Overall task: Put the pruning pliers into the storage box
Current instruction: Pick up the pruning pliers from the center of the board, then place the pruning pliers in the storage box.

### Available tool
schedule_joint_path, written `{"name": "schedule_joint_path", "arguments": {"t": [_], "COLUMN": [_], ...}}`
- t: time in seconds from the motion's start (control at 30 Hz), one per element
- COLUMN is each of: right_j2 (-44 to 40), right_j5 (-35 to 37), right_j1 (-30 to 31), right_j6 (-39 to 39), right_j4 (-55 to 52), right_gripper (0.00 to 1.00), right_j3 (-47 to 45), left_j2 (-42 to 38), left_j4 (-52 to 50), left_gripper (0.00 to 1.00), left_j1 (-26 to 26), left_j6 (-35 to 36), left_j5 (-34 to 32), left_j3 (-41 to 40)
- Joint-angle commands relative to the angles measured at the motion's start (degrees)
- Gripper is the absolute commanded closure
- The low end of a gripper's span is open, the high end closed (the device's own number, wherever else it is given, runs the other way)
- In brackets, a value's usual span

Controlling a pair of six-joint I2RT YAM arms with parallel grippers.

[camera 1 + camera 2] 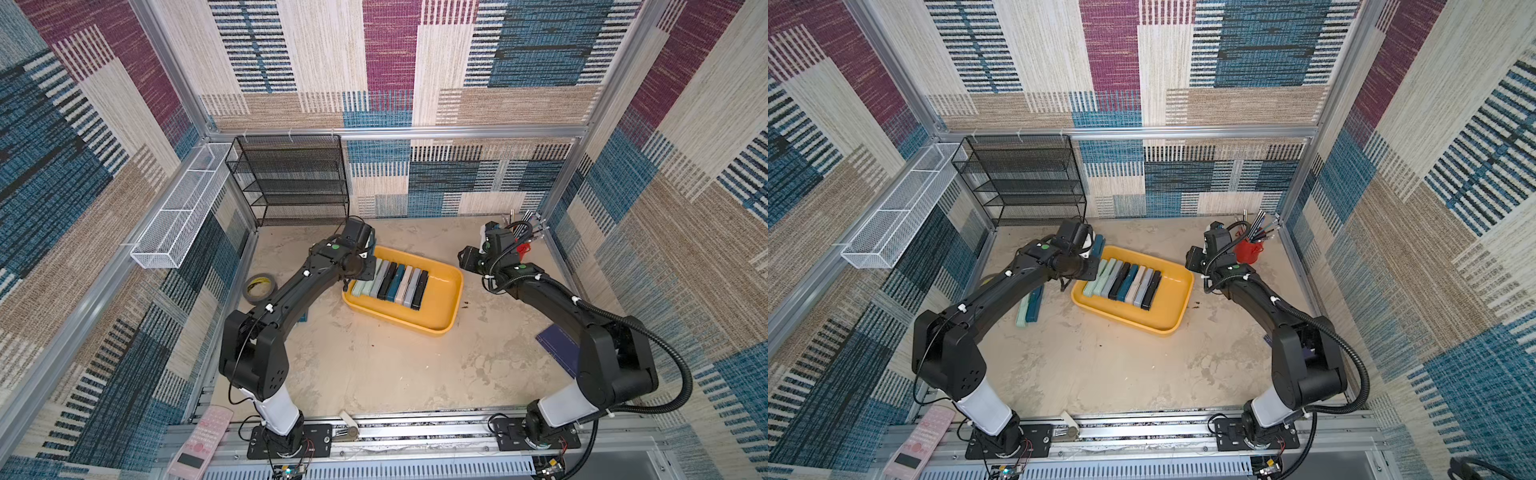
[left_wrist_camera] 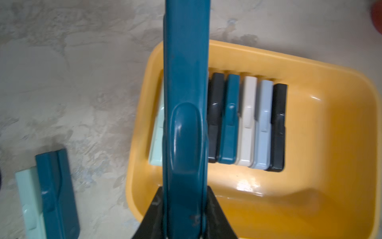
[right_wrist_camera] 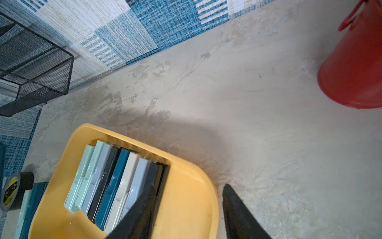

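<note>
Two pruning pliers [image 1: 1034,307], mint and teal, are seen flat on the table [image 1: 374,365] by the left arm [image 1: 1000,291]. Another teal plier [image 2: 186,82], judged light, rigid and slick, is clamped across its narrow sides by the left hand [image 2: 185,198] above the storage box [image 2: 330,165] edge, where a tight row [image 1: 390,284] is stored. The right hand [image 3: 188,186] is held half-spread, empty.

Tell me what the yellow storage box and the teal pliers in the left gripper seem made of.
Storage box: probably moulded plastic, glossy, bright glare patches on its floor. Teal pruning pliers: likely hard plastic, smooth satin sheen, rounded moulded ridge; painted metal possible.
</note>
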Motion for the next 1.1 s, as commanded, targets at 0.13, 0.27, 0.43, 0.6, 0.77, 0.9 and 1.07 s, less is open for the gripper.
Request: {"name": "schedule_joint_path", "arguments": {"t": [0.13, 0.27, 0.43, 0.6, 0.77, 0.9, 1.07], "right_j2": [-5.71, -7.37, -9.47, -10.34, -9.78, -9.5, -9.18], "right_j5": [0.08, -0.63, -1.24, -1.85, -2.95, -3.36, -3.79], "right_j1": [-2.64, -4.37, -5.62, -6.1, -6.35, -6.44, -6.53], "right_j6": [0.17, -0.16, 0.0, 0.27, 0.39, 0.21, 0.32], "right_j4": [3.11, 3.12, 3.92, 4.52, 5.0, 5.29, 5.49], "right_gripper": [0.46, 0.46, 0.46, 0.47, 0.47, 0.47, 0.47], "right_j3": [-4.45, -5.94, -7.71, -9.74, -10.39, -10.58, -11.24], "left_j2": [6.3, 11.49, 16.54, 19.7, 22.93, 25.08, 27.5], "left_j4": [-1.59, -1.66, -2.1, -2.02, -1.81, -1.79, -1.3], "left_gripper": [0.8, 0.81, 0.81, 0.8, 0.8, 0.8, 0.79], "left_j1": [-8.7, -13.74, -17.15, -19.15, -20.19, -20.42, -20.49], "left_j6": [-3.43, -5.73, -9.58, -11.0, -12.76, -13.76, -14.04], "left_j5": [3.66, 4.44, 5.01, 4.01, 3.39, 1.86, -0.08], "left_j3": [5.56, 9.78, 14.34, 15.77, 16.86, 17.75, 19.72]}}
